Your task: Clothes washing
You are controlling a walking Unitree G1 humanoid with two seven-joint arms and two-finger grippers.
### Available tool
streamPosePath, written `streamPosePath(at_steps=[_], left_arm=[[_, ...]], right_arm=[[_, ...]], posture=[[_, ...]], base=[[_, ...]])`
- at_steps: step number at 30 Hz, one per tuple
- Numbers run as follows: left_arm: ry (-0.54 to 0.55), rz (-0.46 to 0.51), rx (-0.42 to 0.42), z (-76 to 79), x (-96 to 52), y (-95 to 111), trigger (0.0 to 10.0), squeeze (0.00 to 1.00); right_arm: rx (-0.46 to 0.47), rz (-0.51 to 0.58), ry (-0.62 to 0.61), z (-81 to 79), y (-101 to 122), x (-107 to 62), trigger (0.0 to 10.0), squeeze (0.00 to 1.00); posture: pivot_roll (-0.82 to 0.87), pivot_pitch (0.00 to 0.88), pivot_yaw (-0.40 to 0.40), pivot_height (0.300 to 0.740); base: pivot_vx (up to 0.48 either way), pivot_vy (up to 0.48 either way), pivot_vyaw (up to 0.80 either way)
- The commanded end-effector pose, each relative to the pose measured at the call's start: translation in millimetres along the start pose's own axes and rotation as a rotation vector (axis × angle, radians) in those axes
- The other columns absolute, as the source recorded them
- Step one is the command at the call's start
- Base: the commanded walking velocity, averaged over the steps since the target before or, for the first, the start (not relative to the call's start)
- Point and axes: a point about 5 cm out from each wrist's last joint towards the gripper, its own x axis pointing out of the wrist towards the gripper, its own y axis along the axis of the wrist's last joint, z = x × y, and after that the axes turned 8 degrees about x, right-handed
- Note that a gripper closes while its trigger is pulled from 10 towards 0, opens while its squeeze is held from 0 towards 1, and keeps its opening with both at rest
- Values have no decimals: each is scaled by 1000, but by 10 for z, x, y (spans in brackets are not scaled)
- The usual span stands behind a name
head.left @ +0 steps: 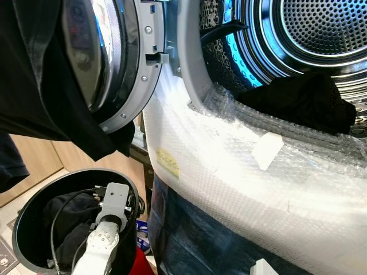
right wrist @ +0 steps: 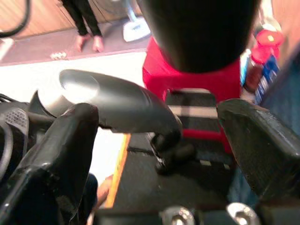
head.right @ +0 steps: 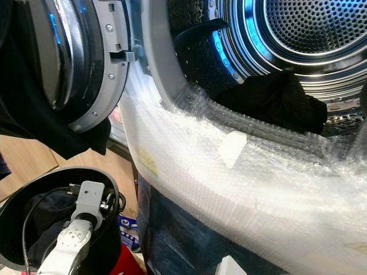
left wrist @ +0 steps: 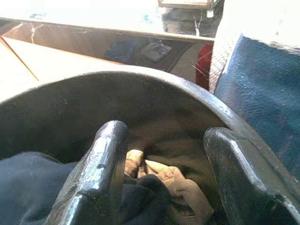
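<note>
- Left gripper held wide, empty, inside black basket above clothes.
- Right gripper spread, empty.
- Cable could be snagged when garments are lifted.

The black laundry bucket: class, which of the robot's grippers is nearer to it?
Left. The left gripper is open inside the black laundry bucket, above the clothes. The right gripper hangs open beside the red stool.

- Washing machine: door swung open to the left, shiny perforated drum lit blue, its front wrapped in bubble wrap.
- Black garment: crumpled at the drum's mouth (resting on the lower lip).
- Black basket: round, on the red stool below the door, holding dark clothes and a tan piece.
</note>
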Motion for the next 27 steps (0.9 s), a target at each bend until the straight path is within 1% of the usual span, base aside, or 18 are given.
streamPosePath(at_steps=[1, 2, 4, 5, 7, 8, 9, 11, 12, 13, 15, 16, 19, 20, 21, 22, 25, 27], left_arm=[[-15, 39, 9, -1, 27, 81, 10000, 0], [-16, 41, 11, -5, 30, 88, 10000, 0], [-15, 46, 12, -15, 30, 97, 10000, 0], [-11, 49, 11, -21, 26, 104, 10000, 0], [-2, 53, 8, -45, 3, 102, 10000, 0], [-2, 50, 11, -52, -11, 90, 10000, 0], [-9, 45, 17, -56, -44, 60, 10000, 0], [-18, 39, 24, -56, -79, 23, 10000, 0], [-20, 36, 27, -56, -92, 8, 10000, 0], [-20, 36, 27, -56, -92, 8, 10000, 0], [-19, 35, 19, -74, -125, -10, 10000, 0], [-22, 37, 16, -84, -142, -13, 10000, 0], [-39, 35, 10, -94, -173, -28, 10000, 0], [-39, 35, 10, -94, -173, -28, 10000, 0], [-50, 33, 5, -126, -203, -29, 10000, 0], [-50, 33, 5, -126, -203, -29, 10000, 0], [-30, 42, 1, -203, -237, 6, 10000, 0], [31, 82, -10, -355, -274, 158, 10000, 0]], right_arm=[[-76, 24, 31, -8, 37, 20, 10000, 0], [-83, 16, 33, -1, 15, 26, 10000, 0], [-72, -40, 17, 31, -134, 31, 10000, 0], [-58, -59, -28, 89, -209, 30, 10000, 0], [-22, -86, -165, 260, -360, 31, 10000, 0], [-5, -81, -216, 325, -392, 29, 10000, 0], [41, -41, -341, 480, -421, 4, 10000, 0], [102, -6, -476, 635, -451, -38, 10000, 0], [125, -4, -521, 681, -472, -53, 10000, 0], [125, -4, -521, 681, -472, -53, 10000, 0], [200, 15, -658, 813, -547, -110, 10000, 0], [258, 66, -727, 869, -567, -129, 10000, 0], [366, 152, -824, 930, -604, -118, 10000, 0], [366, 152, -824, 930, -604, -118, 10000, 0], [423, 153, -856, 932, -668, -38, 10000, 0], [423, 153, -856, 932, -668, -38, 10000, 0], [443, 95, -899, 927, -771, 23, 10000, 0], [511, 47, -1000, 932, -902, 12, 10000, 0]], posture=[[-107, 0, 6, 740], [-99, 0, 4, 740], [-82, 5, 2, 740], [-69, 6, 4, 740], [-54, 8, 4, 740], [-51, 3, 6, 740], [-49, 6, 8, 740], [-46, 0, 10, 740], [-46, 0, 10, 740], [-46, 0, 10, 740], [-40, 0, 10, 740], [-35, 0, 10, 740], [-12, 0, 15, 740], [-12, 0, 15, 740], [1, 0, 14, 740], [1, 0, 14, 740], [12, 0, 13, 740], [12, 0, 14, 740]], base=[[0, 0, 0], [0, 0, 0], [0, 0, 0], [0, 0, 0], [0, 0, 0], [0, 0, 0], [0, 0, 0], [0, 0, 0], [0, 0, 0], [0, 0, 0], [0, 0, 0], [0, 0, 0], [0, 0, 0], [0, 0, 0], [0, 0, 0], [0, 0, 0], [0, 0, 0], [0, 0, 0]])
